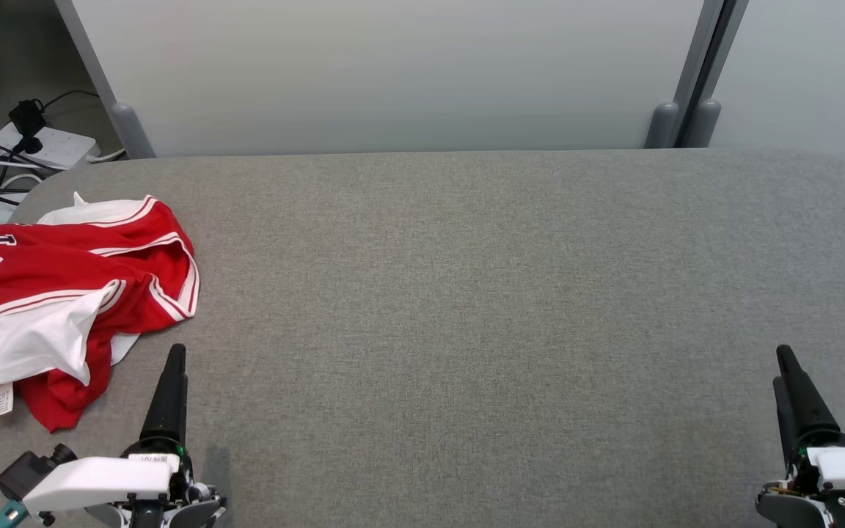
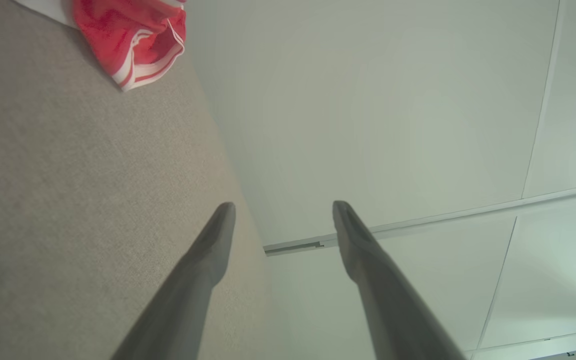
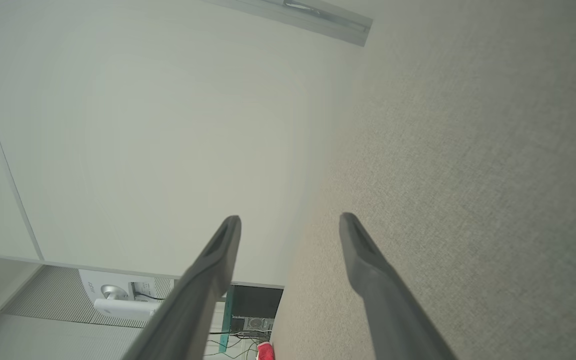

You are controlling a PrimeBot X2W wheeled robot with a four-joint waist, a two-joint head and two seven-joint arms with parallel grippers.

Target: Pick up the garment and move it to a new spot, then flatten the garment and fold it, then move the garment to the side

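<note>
The garment is a red jersey with white trim and white lining, lying crumpled at the left edge of the grey table. My left gripper hovers just to the right of the garment's near corner, apart from it. In the left wrist view the left gripper is open and holds nothing, and a red sleeve of the garment lies ahead at the top left. My right gripper stands at the table's near right, far from the garment. In its wrist view the right gripper is open and holds nothing.
White partition panels with grey posts stand along the table's far edge. A power strip with black cables lies on the floor beyond the far left corner. The table's corners are rounded.
</note>
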